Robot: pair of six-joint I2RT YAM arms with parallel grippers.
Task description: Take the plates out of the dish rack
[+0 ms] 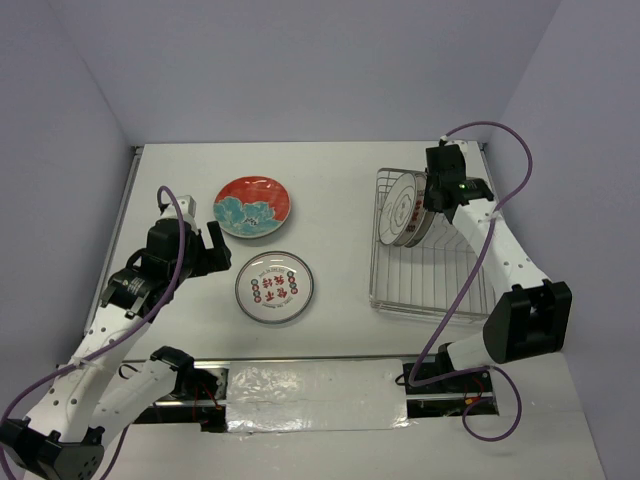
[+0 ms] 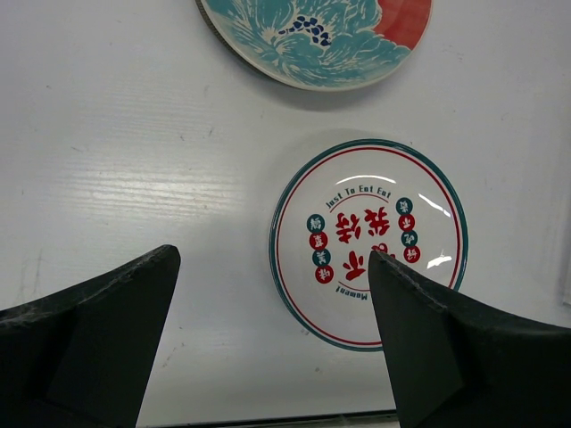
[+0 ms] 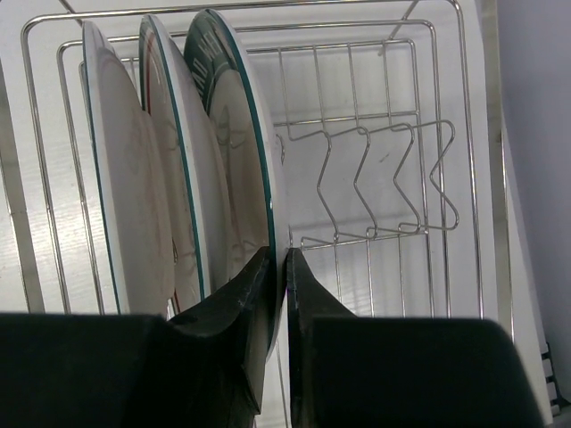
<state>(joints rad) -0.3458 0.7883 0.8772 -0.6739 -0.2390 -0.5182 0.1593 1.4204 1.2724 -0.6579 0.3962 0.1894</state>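
The silver wire dish rack (image 1: 430,285) stands at the right. Three plates stand upright at its far end (image 1: 405,208). In the right wrist view they are white with teal rims (image 3: 134,178). My right gripper (image 3: 278,259) is shut on the rim of the nearest upright plate (image 3: 236,134); it shows in the top view too (image 1: 438,190). A red plate with teal flowers (image 1: 254,207) and a white patterned plate (image 1: 274,287) lie flat on the table. My left gripper (image 2: 272,267) is open and empty above the table, by the white plate's (image 2: 368,241) left edge.
The rack's near part holds only bare wire tines (image 3: 375,178). The table's back edge meets a lilac wall. A taped strip (image 1: 310,395) runs along the near edge between the arm bases.
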